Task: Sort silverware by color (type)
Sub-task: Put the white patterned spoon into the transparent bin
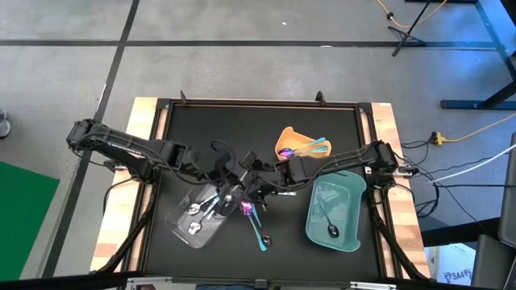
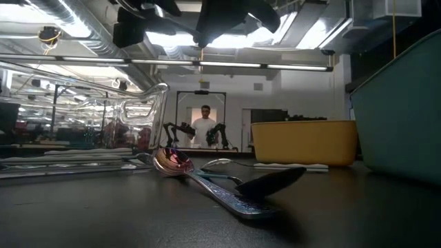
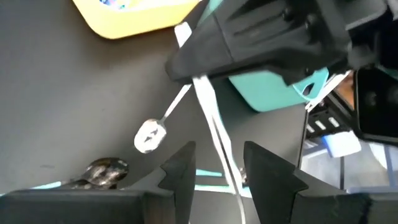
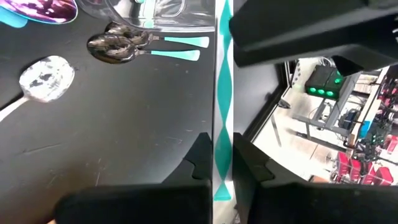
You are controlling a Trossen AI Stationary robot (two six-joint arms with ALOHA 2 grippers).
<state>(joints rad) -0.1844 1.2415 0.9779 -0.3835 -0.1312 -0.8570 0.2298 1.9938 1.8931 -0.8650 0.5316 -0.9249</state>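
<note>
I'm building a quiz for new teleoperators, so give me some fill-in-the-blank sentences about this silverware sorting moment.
1. The silver spoons lie in the ___ tray.
2. The teal tray holds ___ dark-headed spoon.
3. The right gripper is ___ on a teal-handled utensil.
4. The left gripper has its fingers ___ on either side of that utensil's handle.

Missing words: clear; one; shut; open
</note>
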